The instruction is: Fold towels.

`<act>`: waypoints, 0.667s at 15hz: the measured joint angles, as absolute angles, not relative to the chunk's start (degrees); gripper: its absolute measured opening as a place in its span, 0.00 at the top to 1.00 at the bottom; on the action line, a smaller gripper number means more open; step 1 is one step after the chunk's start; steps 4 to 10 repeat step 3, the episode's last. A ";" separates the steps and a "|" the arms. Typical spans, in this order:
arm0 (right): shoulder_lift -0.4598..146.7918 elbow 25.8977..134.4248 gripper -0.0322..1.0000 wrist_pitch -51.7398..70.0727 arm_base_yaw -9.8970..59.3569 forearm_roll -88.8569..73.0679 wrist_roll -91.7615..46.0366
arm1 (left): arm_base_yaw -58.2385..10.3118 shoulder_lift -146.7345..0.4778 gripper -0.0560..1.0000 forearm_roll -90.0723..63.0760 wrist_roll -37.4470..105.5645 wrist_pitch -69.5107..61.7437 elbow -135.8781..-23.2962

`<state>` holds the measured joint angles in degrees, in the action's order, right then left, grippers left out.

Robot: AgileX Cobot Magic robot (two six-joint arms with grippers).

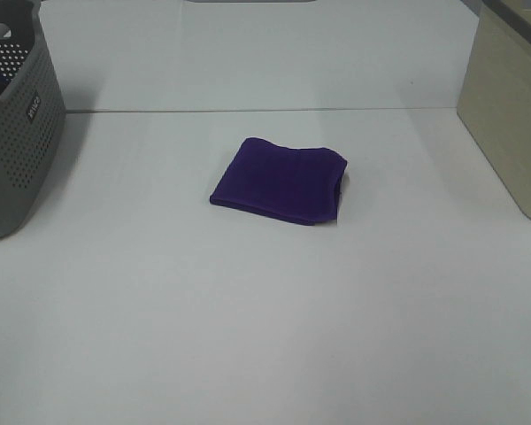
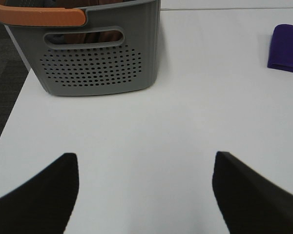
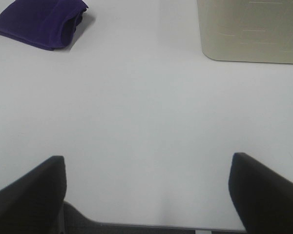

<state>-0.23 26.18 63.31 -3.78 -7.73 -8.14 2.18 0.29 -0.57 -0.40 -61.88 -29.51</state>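
Nearest the overhead camera the white tabletop [image 1: 248, 336] lies bare, and neither arm shows in that view. Each wrist camera looks out over its own gripper. The left gripper [image 2: 146, 195] has its two dark fingers [image 2: 44, 195] spread wide apart with only tabletop between them, holding nothing. The right gripper [image 3: 149, 195] stands the same way, its fingers [image 3: 266, 195] well apart and empty, above the tabletop's near edge.

Farther in, about the middle of the tabletop, lies the purple towel [image 1: 280, 181]. It is folded into a compact, roughly four-sided pad of several layers, lying flat. Its slightly longer axis runs across the overhead view from left to right, skewed a little so that the right end sits nearer the camera and the left end angles away. The layered open edges face the right side, where the right wrist view shows the folds stacked one on another [image 3: 71, 24]. It is well apart from both grippers.

At the far left stands a grey perforated basket [image 1: 18, 133] with an orange handle [image 2: 39, 17]. At the far right stands a beige bin [image 1: 509, 115].
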 joint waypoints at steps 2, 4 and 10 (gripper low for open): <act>-0.23 26.18 0.12 63.31 -3.78 -7.73 -8.14 | 2.18 0.29 0.28 -0.57 -0.40 -61.88 -29.51; -0.23 26.18 0.12 63.31 -3.78 -7.73 -8.14 | 2.18 0.29 0.28 -0.57 -0.40 -61.88 -29.51; -0.23 26.18 0.12 63.31 -3.78 -7.73 -8.14 | 2.18 0.29 0.28 -0.57 -0.40 -61.88 -29.51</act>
